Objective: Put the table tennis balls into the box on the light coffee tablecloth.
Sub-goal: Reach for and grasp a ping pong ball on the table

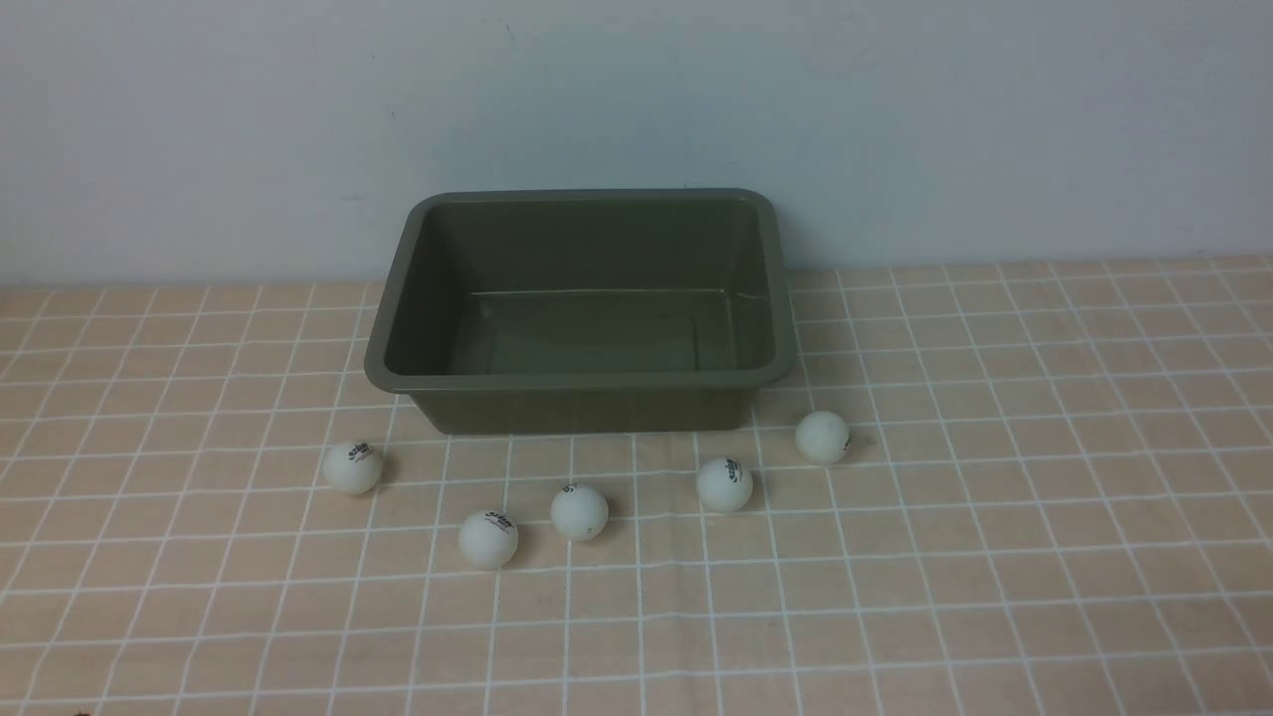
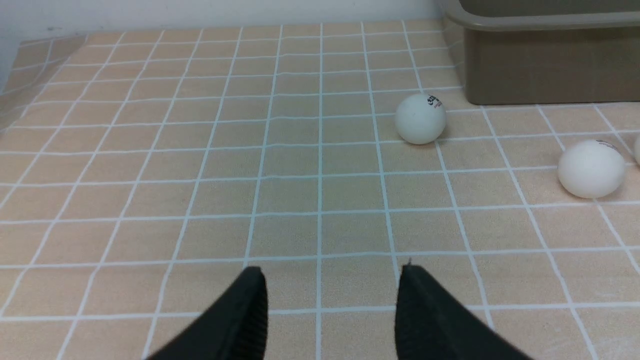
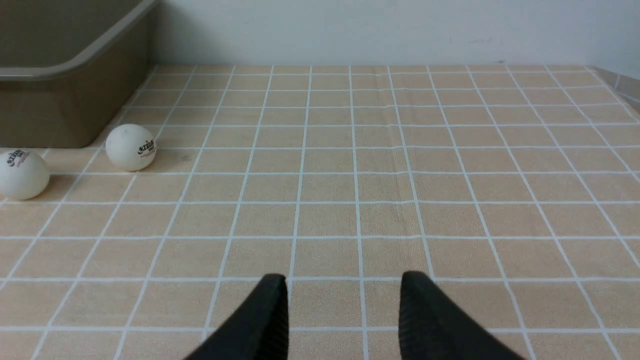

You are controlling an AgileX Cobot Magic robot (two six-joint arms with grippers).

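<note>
An olive-green box (image 1: 582,383), lidless and empty, stands upright on the light coffee tablecloth (image 1: 995,517) with its thin white grid. Five white table tennis balls (image 1: 580,512) lie apart from one another on the cloth, in a loose arc before the box's near wall. Most show a small dark logo, and the rightmost ball (image 1: 822,438) lies nearest the box.

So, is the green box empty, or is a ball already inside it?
Empty. The front view shows the box bare inside, and all five balls lie on the cloth in front of it.
</note>
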